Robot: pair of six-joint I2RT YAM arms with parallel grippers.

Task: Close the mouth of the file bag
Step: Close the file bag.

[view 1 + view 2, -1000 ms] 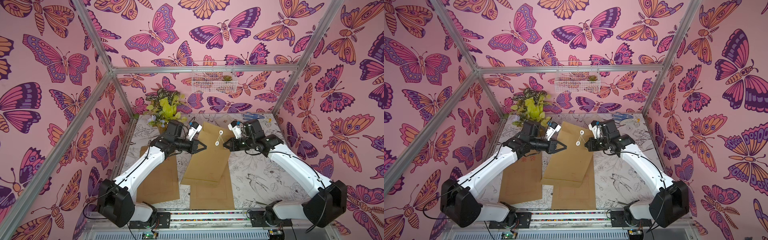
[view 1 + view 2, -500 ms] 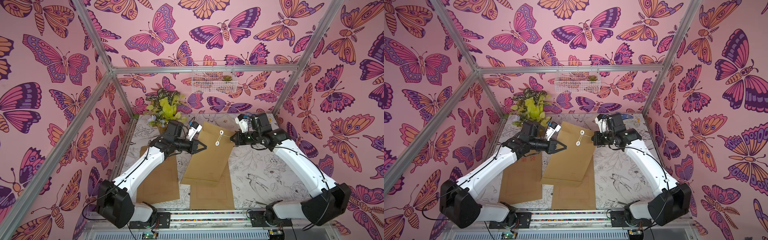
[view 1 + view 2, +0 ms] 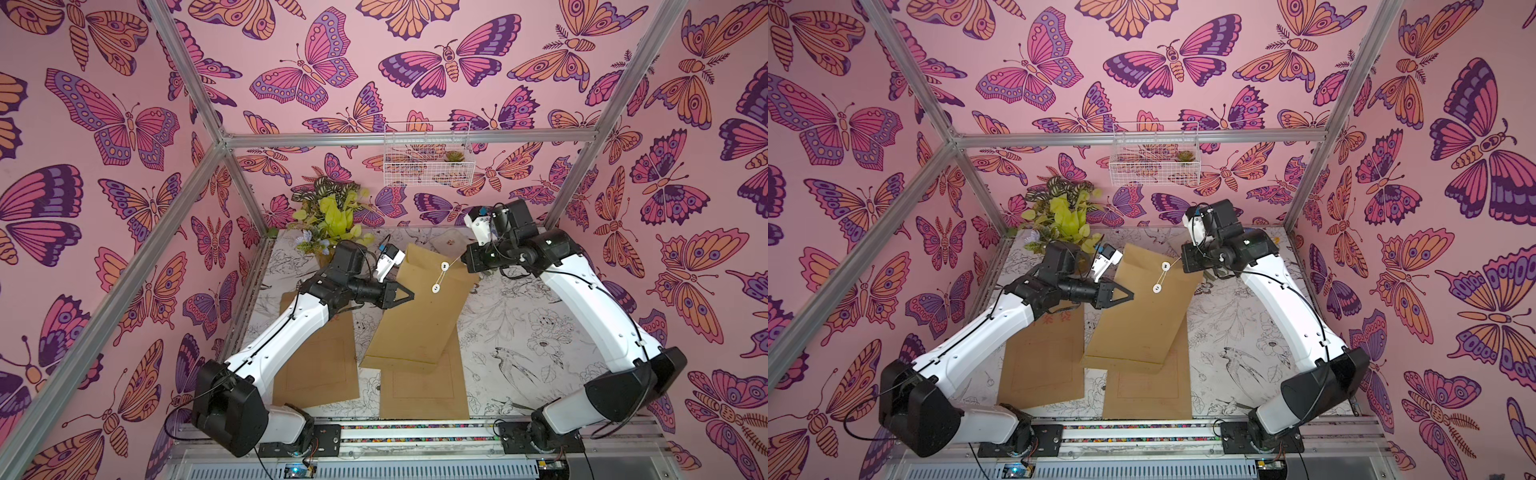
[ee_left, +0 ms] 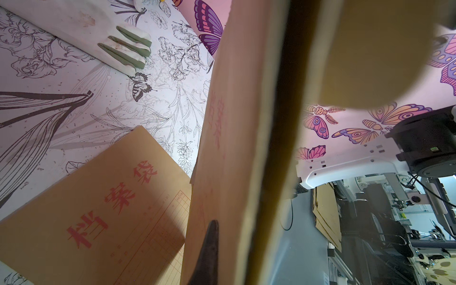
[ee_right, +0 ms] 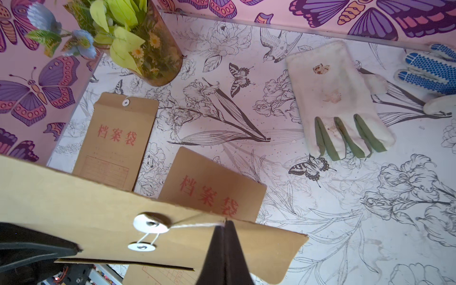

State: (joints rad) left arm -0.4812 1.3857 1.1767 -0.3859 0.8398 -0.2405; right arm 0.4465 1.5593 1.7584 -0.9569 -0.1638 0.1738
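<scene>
Matt brown paper file bag [image 3: 419,316], thin white string [image 5: 197,225], cloth glove [image 5: 330,81]

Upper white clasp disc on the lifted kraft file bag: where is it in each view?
Top view: upper white clasp disc, just right of centre, on the flap.
Top view: same disc, about centre.
Left wrist: not in it; the bag's printed side faces this camera.
Right wrist: lower left; white string leads to the right gripper.
Shared landmark: the lifted brown kraft file bag.
</scene>
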